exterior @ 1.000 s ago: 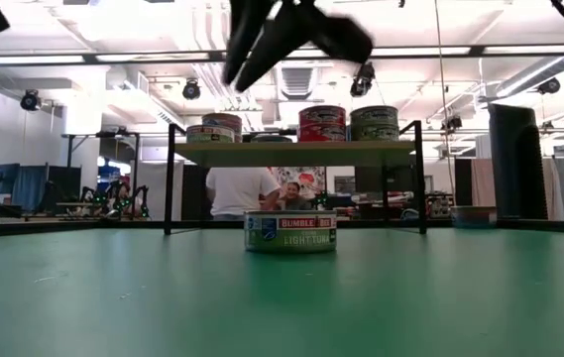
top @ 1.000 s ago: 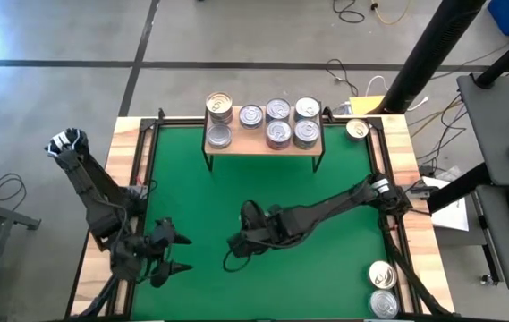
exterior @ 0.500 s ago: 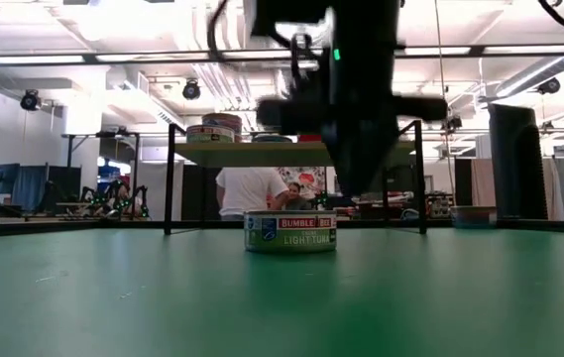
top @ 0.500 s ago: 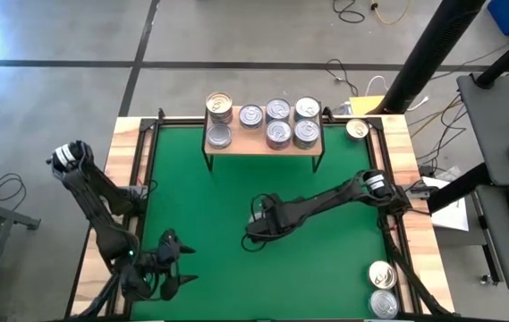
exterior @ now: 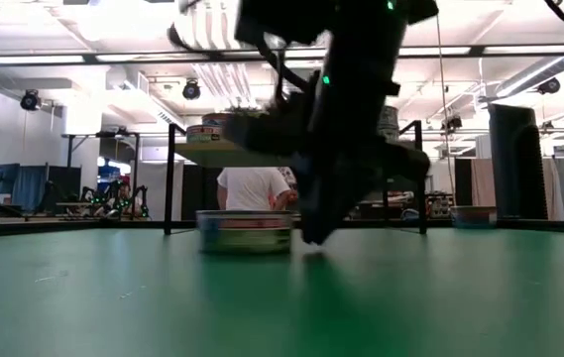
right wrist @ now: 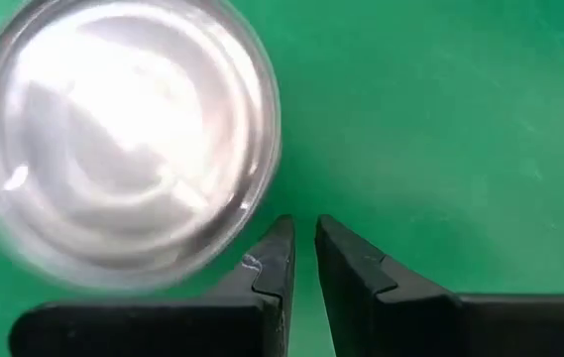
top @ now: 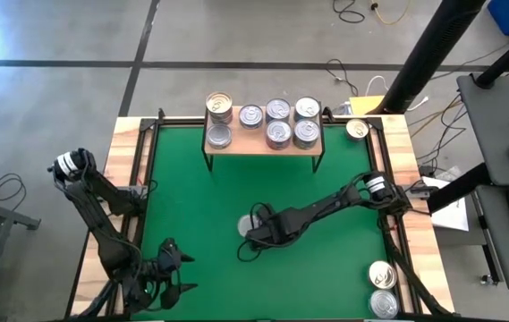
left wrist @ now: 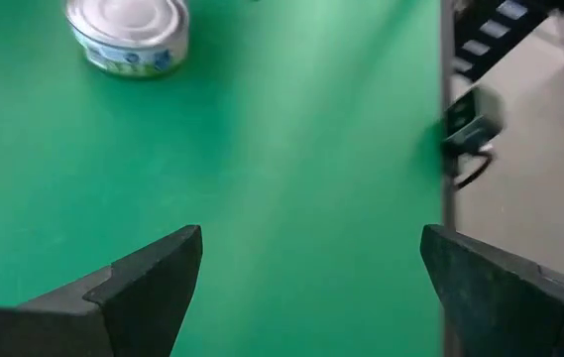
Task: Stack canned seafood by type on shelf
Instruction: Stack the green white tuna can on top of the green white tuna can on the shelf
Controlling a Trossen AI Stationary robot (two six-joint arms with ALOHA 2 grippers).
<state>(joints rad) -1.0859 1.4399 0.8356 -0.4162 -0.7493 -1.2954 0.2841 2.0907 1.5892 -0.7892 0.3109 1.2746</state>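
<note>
One tuna tin (top: 248, 225) stands upright on the green mat mid-table; it also shows in the low view (exterior: 245, 231), the left wrist view (left wrist: 128, 35) and the right wrist view (right wrist: 123, 139). My right gripper (top: 259, 236) is down at the mat right beside it, fingers shut (right wrist: 301, 238). The shelf (top: 263, 143) stands at the far edge on black legs and carries several tins (top: 278, 122), two of them stacked (top: 219, 107). My left gripper (top: 170, 279) hangs open near the near-left corner (left wrist: 311, 248), touching nothing. My right gripper pushes the tin with the outer side of one finger (right wrist: 274, 248), which lies against the tin's side wall (right wrist: 260, 210) just below the rim. The fingers point down at the mat, slanting from the table's right. The tin stays upright on the mat.
One gold-topped tin (top: 356, 129) sits on the green mat in the far right corner, two more tins (top: 380, 274) (top: 382, 304) at the near right. Bare green mat (top: 326, 268) lies all around the lone tin. A person (exterior: 242, 188) stands in the room behind the shelf.
My right gripper has come down from above the tin to the mat beside it. The tin has slid along the mat toward the table's left, still upright. My left arm has drawn back toward the near edge.
</note>
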